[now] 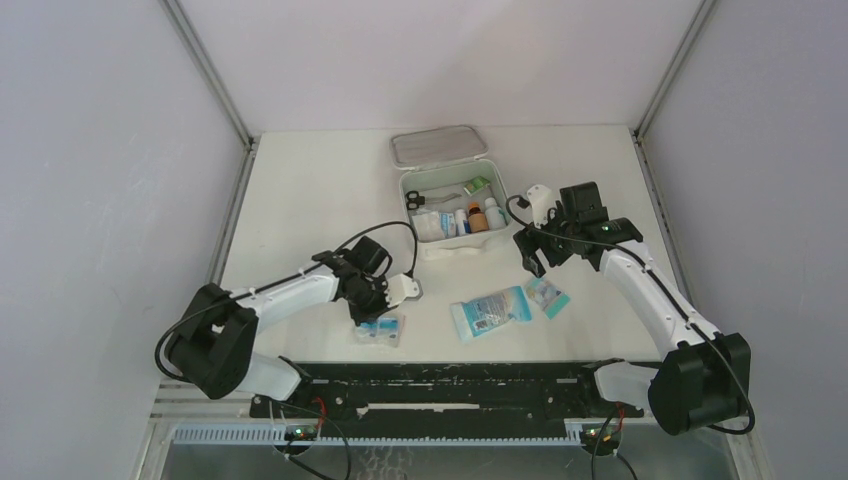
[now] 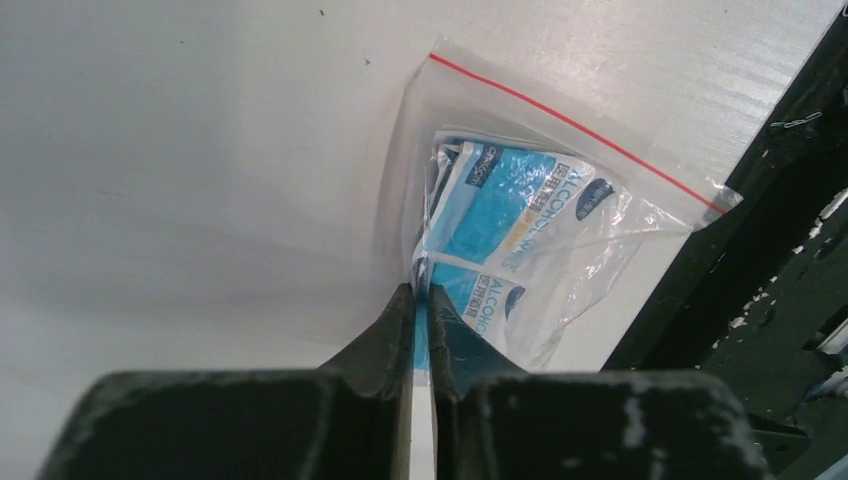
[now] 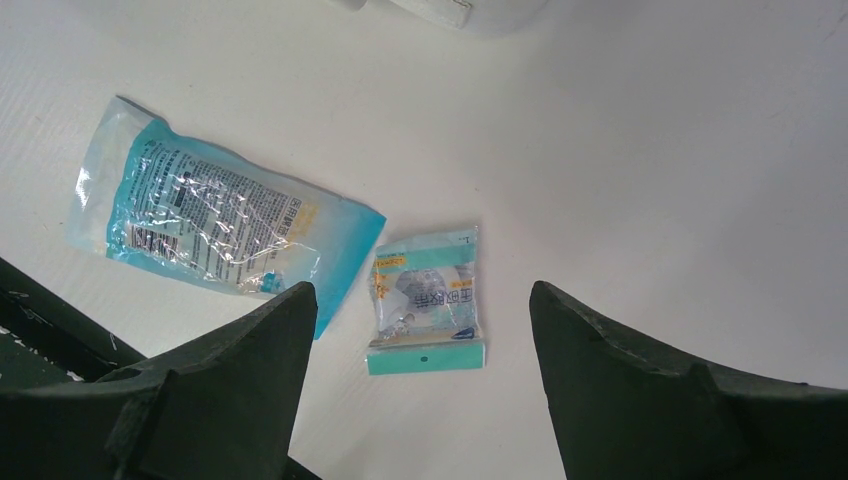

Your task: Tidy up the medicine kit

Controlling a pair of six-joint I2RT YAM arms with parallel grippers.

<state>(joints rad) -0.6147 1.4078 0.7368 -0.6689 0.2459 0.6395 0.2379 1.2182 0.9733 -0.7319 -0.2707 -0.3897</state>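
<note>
The left gripper (image 2: 421, 292) pinches the bag (image 2: 545, 200) by its corner. Lift slowly and level to the kit (image 1: 465, 241) — the right gripper (image 3: 420, 290) gapes, idle.

White medicine kit (image 1: 438, 147); clear bag (image 2: 520, 230), red stripe.

Zip bag (image 2: 540, 200): lower edge hidden between left gripper (image 2: 422, 295) fingers; overhead, the gripper covers part of it. Bottles (image 1: 478, 216) in the kit (image 1: 403, 195): labels too small to read.
</note>
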